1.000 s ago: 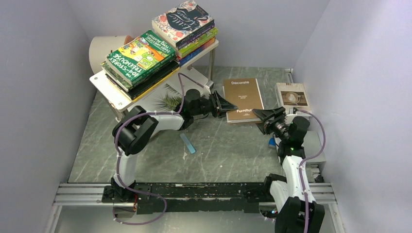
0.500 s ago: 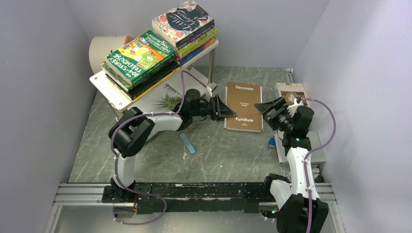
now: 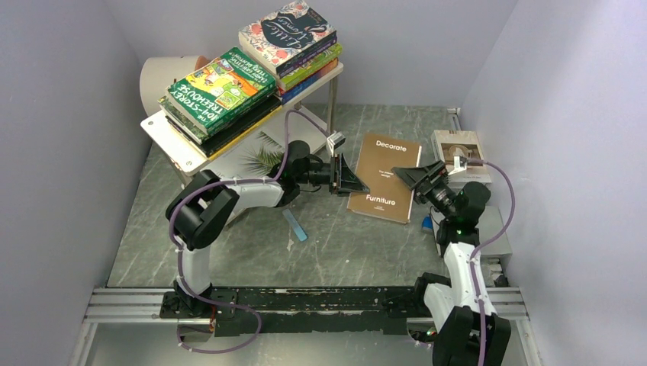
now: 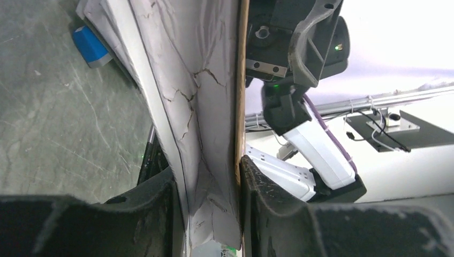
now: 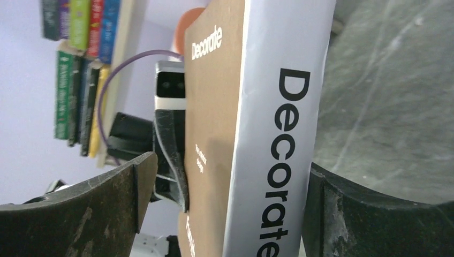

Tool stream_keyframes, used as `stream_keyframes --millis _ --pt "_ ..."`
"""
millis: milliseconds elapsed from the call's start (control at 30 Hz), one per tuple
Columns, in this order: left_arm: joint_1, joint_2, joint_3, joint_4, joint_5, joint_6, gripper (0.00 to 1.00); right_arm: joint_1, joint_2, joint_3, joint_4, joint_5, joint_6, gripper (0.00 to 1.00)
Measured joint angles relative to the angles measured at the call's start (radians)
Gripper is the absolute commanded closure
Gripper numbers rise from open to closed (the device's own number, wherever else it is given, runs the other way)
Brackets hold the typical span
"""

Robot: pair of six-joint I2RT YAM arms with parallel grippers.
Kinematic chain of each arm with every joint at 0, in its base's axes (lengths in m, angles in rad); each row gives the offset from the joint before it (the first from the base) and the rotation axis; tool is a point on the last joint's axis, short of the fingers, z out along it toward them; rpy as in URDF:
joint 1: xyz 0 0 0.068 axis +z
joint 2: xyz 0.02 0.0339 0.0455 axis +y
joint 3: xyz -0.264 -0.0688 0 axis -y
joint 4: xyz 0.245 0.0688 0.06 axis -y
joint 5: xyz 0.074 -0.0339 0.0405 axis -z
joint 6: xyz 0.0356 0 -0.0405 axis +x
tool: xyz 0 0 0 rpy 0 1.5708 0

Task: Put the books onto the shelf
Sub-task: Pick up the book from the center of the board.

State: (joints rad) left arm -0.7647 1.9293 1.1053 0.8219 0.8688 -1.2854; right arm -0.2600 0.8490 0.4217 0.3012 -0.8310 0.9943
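1. Over the last second your brown Decorate book [image 3: 384, 179] turned askew, and the right tool [image 3: 401, 174] spread wide around its spine.
2. Your left tool [image 3: 355, 181] was clamped on the page edge. The book hung between both tools over the counter [image 3: 229, 244], right of the shelf [image 3: 172, 136].
3. With only that one-edge pinch, the broad, stiff book with its smooth matte cover could have pivoted or slid out, creasing its pages.
4. The shelf's thin white board already carried glossy stacked paperbacks [image 3: 221, 91], and a bump could have toppled them.

One shelf [image 3: 172, 145], two book stacks [image 3: 221, 95] [image 3: 294, 42], one brown book [image 3: 385, 175], one blue bar [image 3: 295, 226], one blue block [image 3: 427, 223]
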Motion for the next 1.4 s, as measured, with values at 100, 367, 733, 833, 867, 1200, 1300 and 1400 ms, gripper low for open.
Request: stream_keyframes --millis 100,367,733,833,867,1200,1300,1400 --pt "0.002 -0.006 0.0 0.014 0.024 -0.002 0.58 -0.002 -0.002 -0.061 0.205 -0.045 0.137 0.25" --pt "0.013 -0.071 0.036 -0.085 0.043 0.093 0.45 -0.003 0.023 -0.031 0.317 -0.098 0.232 0.57" --pt "0.017 -0.101 0.037 -0.369 -0.054 0.279 0.22 -0.001 0.019 0.106 0.058 -0.029 0.018 0.63" --pt "0.017 -0.133 0.037 -0.487 -0.115 0.359 0.2 -0.001 0.036 0.127 -0.02 0.005 -0.034 0.64" --pt "0.016 -0.146 0.037 -0.524 -0.136 0.383 0.2 -0.001 0.041 0.14 -0.052 0.027 -0.058 0.63" --pt "-0.039 -0.306 0.038 -0.842 -0.293 0.606 0.22 0.07 0.048 0.259 -0.245 0.257 -0.275 0.63" --pt "-0.077 -0.398 0.063 -0.956 -0.364 0.69 0.22 0.174 0.056 0.29 -0.294 0.368 -0.346 0.63" --pt "-0.102 -0.487 0.11 -1.04 -0.436 0.753 0.22 0.313 0.079 0.338 -0.337 0.489 -0.414 0.63"
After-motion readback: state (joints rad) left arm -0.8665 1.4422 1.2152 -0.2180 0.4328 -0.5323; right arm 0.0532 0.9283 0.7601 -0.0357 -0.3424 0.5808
